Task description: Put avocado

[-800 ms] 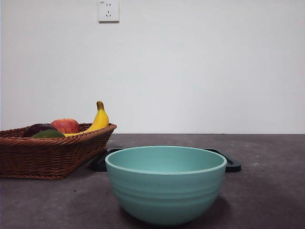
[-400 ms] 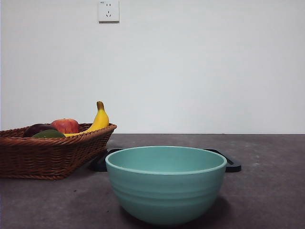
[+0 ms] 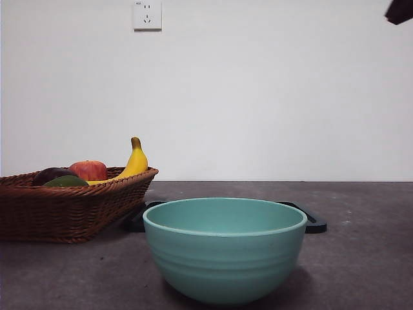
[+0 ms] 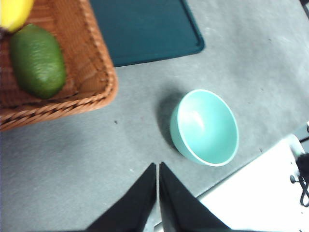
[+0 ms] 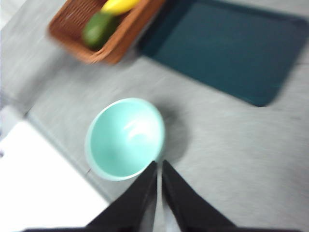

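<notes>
The dark green avocado (image 3: 65,182) lies in the wicker basket (image 3: 71,210) at the left, beside a banana; it also shows in both wrist views, avocado (image 4: 37,60) and avocado (image 5: 98,27). High above the table, my left gripper (image 4: 158,168) is shut and holds nothing, well away from the basket. My right gripper (image 5: 159,166) is also shut and empty, held high up, off to the right of the teal bowl (image 5: 125,138). A black tip (image 3: 400,10) of an arm shows at the top right corner of the front view.
The teal bowl (image 3: 224,248) stands at the front centre. Behind it lies a dark flat tray (image 3: 312,222). In the basket are a red apple (image 3: 89,170), a dark purple fruit (image 3: 50,174) and a banana (image 3: 134,161). A white surface (image 4: 263,193) borders the table.
A black arm tip has come into the top right corner of the front view. The basket, fruit and bowl have not moved.
</notes>
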Controlling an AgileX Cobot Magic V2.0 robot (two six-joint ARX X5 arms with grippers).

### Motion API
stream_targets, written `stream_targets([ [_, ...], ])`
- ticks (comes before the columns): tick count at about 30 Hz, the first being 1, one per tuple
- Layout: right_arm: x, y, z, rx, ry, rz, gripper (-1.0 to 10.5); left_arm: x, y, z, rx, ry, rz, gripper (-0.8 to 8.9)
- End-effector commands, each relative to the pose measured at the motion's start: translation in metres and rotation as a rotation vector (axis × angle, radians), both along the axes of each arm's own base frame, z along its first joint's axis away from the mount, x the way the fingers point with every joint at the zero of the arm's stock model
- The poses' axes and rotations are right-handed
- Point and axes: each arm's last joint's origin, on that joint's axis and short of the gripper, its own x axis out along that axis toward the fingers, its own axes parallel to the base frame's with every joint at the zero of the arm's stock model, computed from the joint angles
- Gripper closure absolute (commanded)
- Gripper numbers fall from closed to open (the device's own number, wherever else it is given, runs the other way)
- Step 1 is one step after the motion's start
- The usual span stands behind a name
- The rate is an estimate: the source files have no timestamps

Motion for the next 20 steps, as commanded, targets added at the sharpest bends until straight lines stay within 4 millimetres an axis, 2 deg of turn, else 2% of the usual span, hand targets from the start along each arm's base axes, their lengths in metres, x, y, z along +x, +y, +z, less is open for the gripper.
stream_targets([
  [1,0.0,0.008,0.004,-0.004,-0.016,0.062,9.4,0.0,-0.002,0.006,0.005,-0.026,-0.027,8.04],
  [6,-0.001,0.012,0.004,-0.004,-0.015,0.089,9.4,-0.001,-0.002,0.006,0.006,-0.022,-0.029,7.95],
  [8,-0.001,0.012,0.004,-0.002,-0.011,0.085,8.4,-0.001,-0.002,0.006,0.004,-0.02,-0.026,6.62],
  [9,-0.001,0.012,0.004,-0.001,-0.009,0.083,7.3,-0.001,-0.002,0.006,0.004,-0.02,-0.026,5.37],
  [11,-0.001,0.012,0.004,-0.001,-0.009,0.083,6.0,-0.001,-0.002,0.006,0.004,-0.021,-0.025,4.28],
  [12,-0.001,0.012,0.004,-0.001,-0.009,0.083,5.7,0.0,-0.002,0.006,0.004,-0.023,-0.025,4.05],
  [20,-0.001,0.012,0.004,0.005,0.0,0.074,5.6,0.014,-0.003,0.009,0.015,-0.044,0.06,4.01],
])
